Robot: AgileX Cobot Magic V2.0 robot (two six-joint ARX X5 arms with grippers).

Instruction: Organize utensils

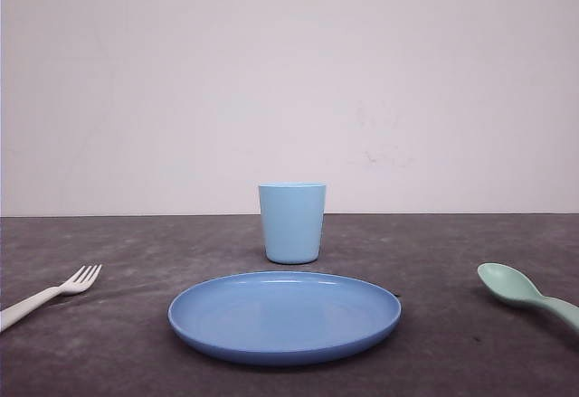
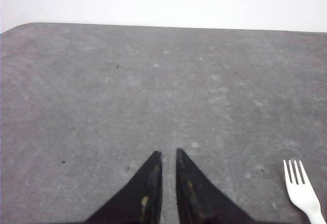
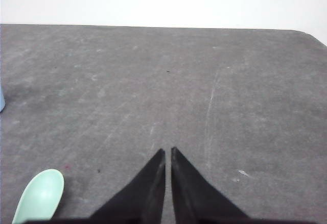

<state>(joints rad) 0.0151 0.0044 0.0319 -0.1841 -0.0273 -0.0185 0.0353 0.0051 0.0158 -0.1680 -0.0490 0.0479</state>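
Nothing grasped yet, so judged the opening step; white fork (image 1: 50, 294) at lower left of the front frame, mint spoon (image 1: 525, 292) at lower right, blue plate (image 1: 284, 316) between, all on the tabletop (image 1: 136, 261); left gripper (image 2: 168, 155) and right gripper (image 3: 168, 151) fingers nearly together, empty; next, probably spreading fingers over a utensil.

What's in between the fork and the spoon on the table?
In the front view, the blue plate lies between the fork and the spoon, with the cup just behind it.

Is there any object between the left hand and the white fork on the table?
No. Nothing visible lies between the left hand and the fork, just bare grey table. The plate and cup stand farther toward the middle.
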